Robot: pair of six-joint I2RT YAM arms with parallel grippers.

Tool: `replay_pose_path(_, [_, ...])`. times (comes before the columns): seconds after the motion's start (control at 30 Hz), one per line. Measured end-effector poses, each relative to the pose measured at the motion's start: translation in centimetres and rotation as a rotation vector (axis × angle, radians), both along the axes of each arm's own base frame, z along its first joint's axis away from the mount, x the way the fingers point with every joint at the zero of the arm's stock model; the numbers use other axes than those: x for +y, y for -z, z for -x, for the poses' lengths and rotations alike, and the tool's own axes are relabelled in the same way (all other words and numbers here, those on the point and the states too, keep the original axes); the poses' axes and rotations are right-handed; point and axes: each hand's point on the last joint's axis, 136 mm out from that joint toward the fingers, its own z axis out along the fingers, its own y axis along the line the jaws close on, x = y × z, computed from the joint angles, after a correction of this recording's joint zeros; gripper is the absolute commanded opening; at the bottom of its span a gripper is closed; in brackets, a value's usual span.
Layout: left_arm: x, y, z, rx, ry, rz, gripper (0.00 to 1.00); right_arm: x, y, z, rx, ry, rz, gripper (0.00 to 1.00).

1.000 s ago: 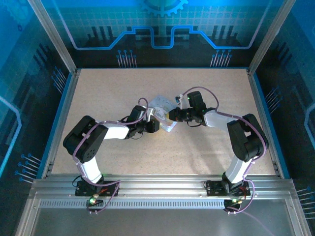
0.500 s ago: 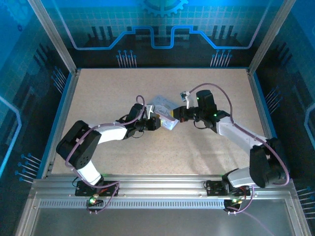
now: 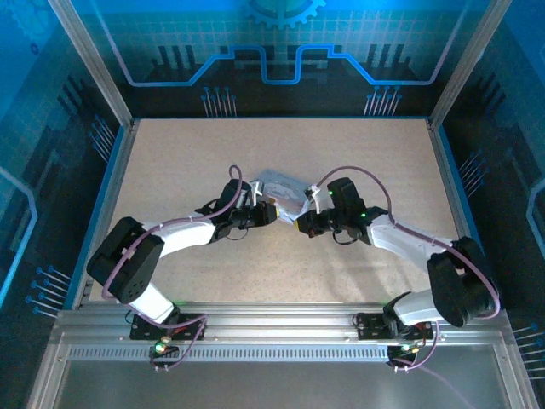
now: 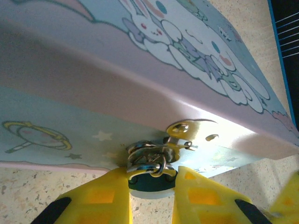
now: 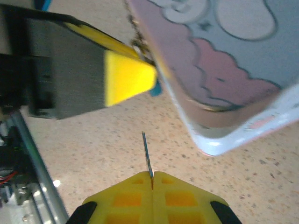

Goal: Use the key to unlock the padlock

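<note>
A pale lavender tin (image 3: 279, 186) printed with cartoon rabbits (a shiny metal hasp (image 4: 189, 128) sits on its front wall) lies near the middle of the speckled beige surface (image 3: 196, 153). Blue patterned panels (image 3: 272, 51) stand behind.

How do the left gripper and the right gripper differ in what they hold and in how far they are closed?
The left gripper holds the dark padlock at the front of the tin. The right gripper holds the thin key, apart from the tin. The left gripper is spread around the padlock, while the right gripper is pressed fully together on the key. Both are yellow at the tips.
</note>
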Motion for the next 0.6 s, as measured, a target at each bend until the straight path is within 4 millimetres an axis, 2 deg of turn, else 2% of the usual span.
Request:
replay_pose_path(0.1, [0.1, 0.0, 0.2, 0.008, -0.002, -0.003, 0.19, -0.3, 0.9, -0.4, 0.009, 0.013, 0.042, 0.0])
replay_pose_path(0.3, [0.2, 0.0, 0.4, 0.022, -0.009, -0.001, 0.19, 0.0, 0.3, -2.3, -0.035, 0.023, 0.056, 0.0])
replay_pose_path(0.6, [0.2, 0.0, 0.5, 0.06, -0.038, 0.017, 0.16, 0.2, -0.1, -3.5, -0.099, 0.02, 0.041, 0.0])
